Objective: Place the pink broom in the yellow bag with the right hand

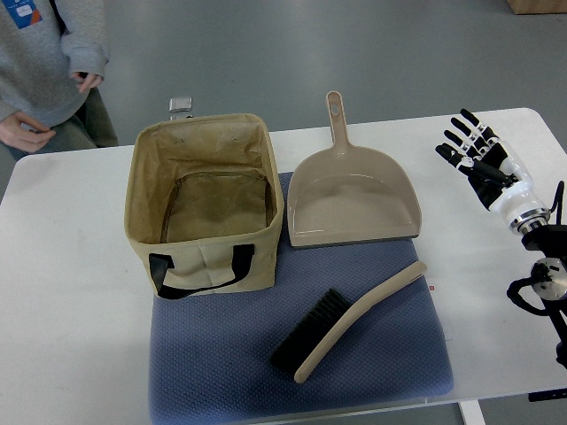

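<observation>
1. Nothing done yet: the broom [354, 320] lies flat on the blue mat [221, 372], untouched, its dark bristles toward the near left and its handle running up to the right.
2. In this light the broom reads more beige than pink, but it is the only brush on show, so it is the one to go for.
3. The right hand [474, 152] hovers over the white table [71, 292] at the far right, well apart from the broom, fingers spread wide and holding nothing.
4. The left hand is not in view at all.
5. The bag [205, 212] stands upright at the left end of the mat, mouth open to the camera, black strap hanging down its near side.
6. Inside the bag: only its bare tan floor shows, no object in it.
7. The dustpan [353, 199] sits just right of the bag, handle pointing away, and its scoop is empty too.
8. A person [44, 62] in a grey top stands at the far left corner, hands clear of the table things.
9. Still to come, as I read it: reach across to the handle, close on it, lift, carry left over the dustpan's near edge, and drop it into the open bag.
10. The broom looks longer than the bag is wide, so it may end up leaning out.
</observation>
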Controlling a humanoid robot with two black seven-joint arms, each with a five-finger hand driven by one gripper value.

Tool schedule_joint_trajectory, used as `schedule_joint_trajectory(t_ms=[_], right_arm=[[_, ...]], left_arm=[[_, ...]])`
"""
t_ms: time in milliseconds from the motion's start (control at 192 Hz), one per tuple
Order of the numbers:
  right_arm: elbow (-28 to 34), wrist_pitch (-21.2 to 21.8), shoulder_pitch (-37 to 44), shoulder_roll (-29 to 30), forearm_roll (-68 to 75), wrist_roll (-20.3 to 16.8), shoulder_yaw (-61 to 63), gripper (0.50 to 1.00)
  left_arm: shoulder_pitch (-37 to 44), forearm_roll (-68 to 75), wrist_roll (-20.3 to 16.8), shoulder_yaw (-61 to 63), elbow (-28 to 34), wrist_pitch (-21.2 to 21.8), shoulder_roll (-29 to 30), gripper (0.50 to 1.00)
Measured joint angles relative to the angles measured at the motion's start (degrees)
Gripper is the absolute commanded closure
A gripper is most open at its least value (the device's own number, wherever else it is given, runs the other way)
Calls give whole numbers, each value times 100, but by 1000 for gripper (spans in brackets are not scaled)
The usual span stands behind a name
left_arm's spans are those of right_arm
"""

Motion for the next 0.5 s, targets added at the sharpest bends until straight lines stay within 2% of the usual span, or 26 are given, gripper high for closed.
schedule_joint_trajectory(t_ms=[499], right_arm=[[-96,4,20,9,0,0,0,572]], left_arm=[[4,16,-106,0,32,44,0,500]])
